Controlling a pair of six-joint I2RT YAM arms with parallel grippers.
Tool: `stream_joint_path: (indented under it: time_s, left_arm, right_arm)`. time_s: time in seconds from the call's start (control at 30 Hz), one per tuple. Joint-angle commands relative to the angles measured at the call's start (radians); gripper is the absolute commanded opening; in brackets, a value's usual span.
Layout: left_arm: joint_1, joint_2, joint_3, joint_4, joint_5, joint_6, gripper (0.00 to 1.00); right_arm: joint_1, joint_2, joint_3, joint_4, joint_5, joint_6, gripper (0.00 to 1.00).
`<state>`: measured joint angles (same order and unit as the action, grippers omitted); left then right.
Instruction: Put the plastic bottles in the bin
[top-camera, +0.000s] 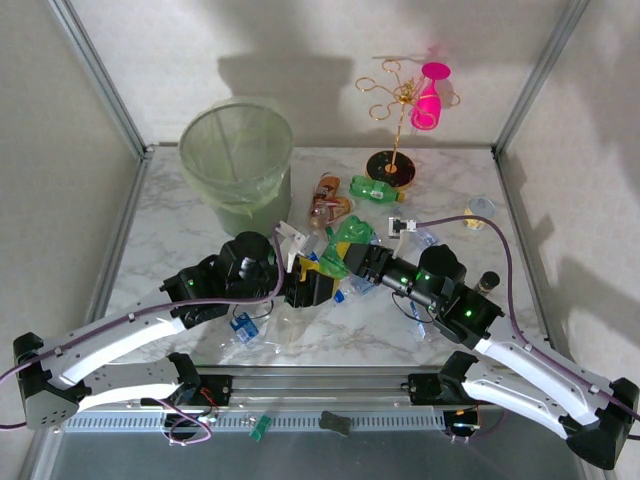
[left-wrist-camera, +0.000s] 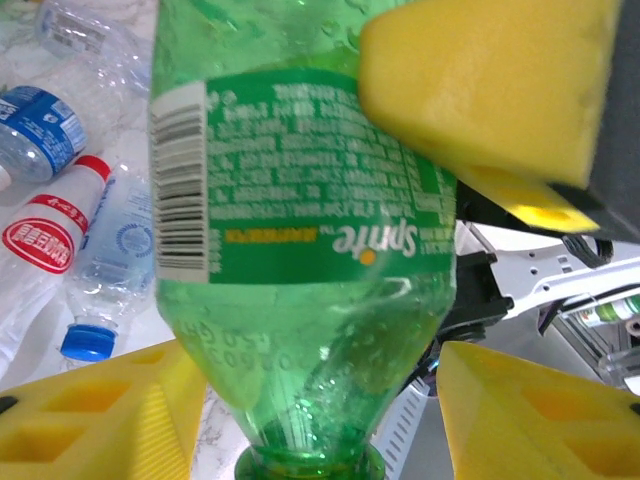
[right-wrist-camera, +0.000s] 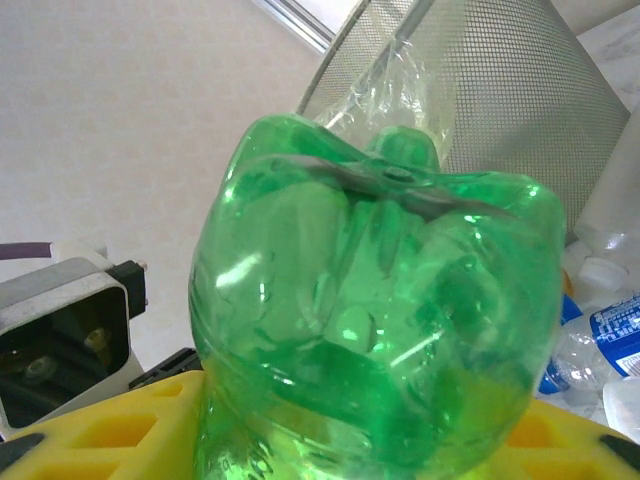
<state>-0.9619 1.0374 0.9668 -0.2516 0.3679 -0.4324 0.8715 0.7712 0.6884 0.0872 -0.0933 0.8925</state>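
**Green bottle held between two grippers**

The green bottle (left-wrist-camera: 300, 250) is near the bin (top-camera: 225, 185), on the side toward the arms. It lies longways, with its neck in the left gripper (left-wrist-camera: 320, 395) and its bumpy bottom at the right gripper (right-wrist-camera: 370, 440), which squeezes it. The left jaws sit beside the neck, but I cannot tell if they pinch. The left arm is nearer the bin. The bottle is shiny and see-through, with a Sprite label.

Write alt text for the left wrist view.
A green Sprite bottle, neck nearest the camera, sits between the left end effector's yellow fingers; another yellow pad lies against it at upper right. At left, clear and white bottles lie on the marble table.
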Motion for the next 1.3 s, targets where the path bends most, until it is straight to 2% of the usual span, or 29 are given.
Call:
stream_joint_path:
  time_s: [0.0,0.13,0.33,0.4,0.57,0.67,0.73,0.83,0.97,1.07,1.2,1.27]
  left_arm:
    - [-0.017,0.000,-0.003,0.007,0.035,0.007,0.63]
    - [-0.018,0.010,-0.001,0.002,0.027,0.009,0.60]
    - [-0.029,0.027,0.022,-0.001,0.034,0.022,0.32]
    - [-0.032,0.031,0.032,-0.007,0.035,0.027,0.28]
    - [-0.032,0.031,0.051,-0.014,0.006,0.033,0.26]
    - [-0.031,0.023,0.059,-0.006,0.000,0.031,0.25]
    - [-0.026,0.023,0.072,-0.011,-0.030,0.030,0.23]
    - [0.002,0.042,0.117,-0.058,-0.093,0.033,0.21]
    - [0.091,0.101,0.199,-0.163,-0.177,0.040,0.16]
    - [0.161,0.133,0.234,-0.197,-0.189,0.036,0.13]
    - [0.173,0.168,0.306,-0.249,-0.305,0.043,0.11]
    - [0.181,0.186,0.352,-0.274,-0.392,0.035,0.02]
  right_arm:
    - [0.007,-0.018,0.019,0.035,0.032,-0.019,0.50]
    - [0.008,-0.029,0.019,0.029,0.037,-0.024,0.51]
    - [0.007,-0.041,0.013,0.003,0.070,-0.034,0.52]
    - [0.007,-0.037,0.011,0.002,0.070,-0.036,0.54]
    - [0.007,-0.019,0.036,-0.061,0.112,-0.058,0.73]
    - [0.007,-0.008,0.066,-0.141,0.198,-0.048,0.85]
    - [0.007,0.002,0.094,-0.214,0.286,-0.017,0.91]
    - [0.008,0.000,0.118,-0.278,0.355,-0.021,0.91]
    - [0.007,-0.010,0.133,-0.323,0.388,-0.062,0.91]
    - [0.007,-0.011,0.138,-0.358,0.406,-0.073,0.91]
    - [0.007,-0.046,0.123,-0.377,0.422,-0.075,0.91]
    - [0.007,-0.066,0.116,-0.387,0.436,-0.076,0.91]
